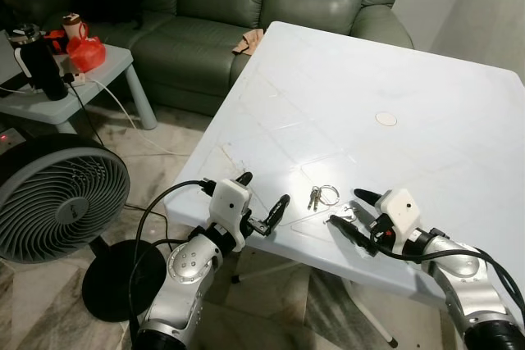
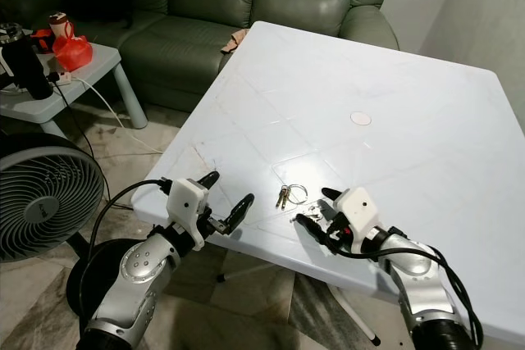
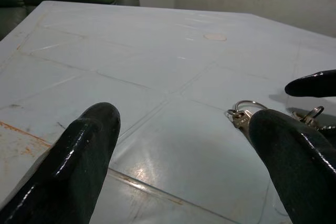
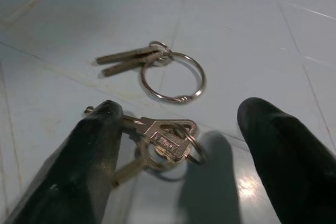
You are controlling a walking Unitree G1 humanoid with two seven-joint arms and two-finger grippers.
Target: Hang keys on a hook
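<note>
Fingers [image 4: 89, 161] of right gripper [image 4: 178, 150] straddle keys [image 4: 160, 142] beside key ring [image 4: 173, 74].

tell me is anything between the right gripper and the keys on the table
Nothing visible. The right gripper is open, its fingers straddling one key bunch on the table. A second bunch lies just beyond.

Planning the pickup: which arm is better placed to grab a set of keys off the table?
Right. The right gripper is open with the nearer keys between its fingers. The left gripper, also open, sits at the table edge, farther from both bunches.
</note>
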